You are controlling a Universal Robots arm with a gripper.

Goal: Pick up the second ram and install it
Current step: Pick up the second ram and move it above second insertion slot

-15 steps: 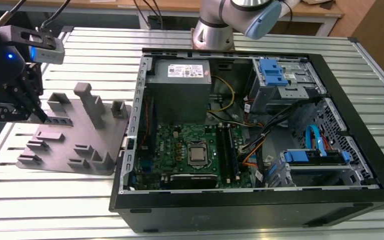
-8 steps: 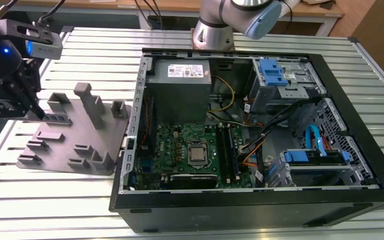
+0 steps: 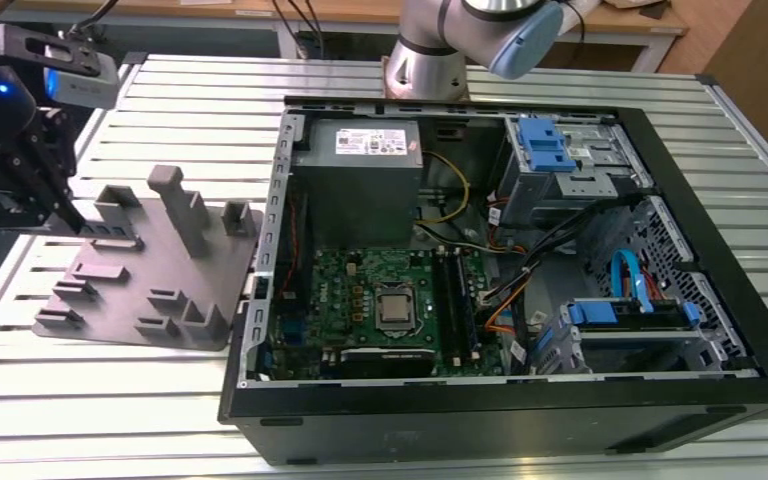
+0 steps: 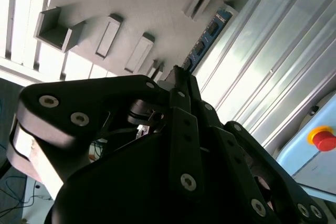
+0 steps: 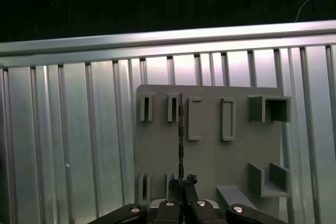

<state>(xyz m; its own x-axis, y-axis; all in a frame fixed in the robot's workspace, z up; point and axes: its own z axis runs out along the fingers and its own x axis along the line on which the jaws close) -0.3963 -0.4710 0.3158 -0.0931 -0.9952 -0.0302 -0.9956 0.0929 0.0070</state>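
Over at the exterior view's left, in the upper part of the frame, the tool (image 3: 75,222) hangs above the grey holder plate (image 3: 157,270) on the slatted metal desk (image 3: 157,90). In both wrist views its fingers are clenched on the second ram (image 5: 180,140), a thin dark stick (image 4: 210,35) jutting out from the fingertips across the plate. The open computer case (image 3: 491,420) lies just beside the plate, toward the exterior view's right.
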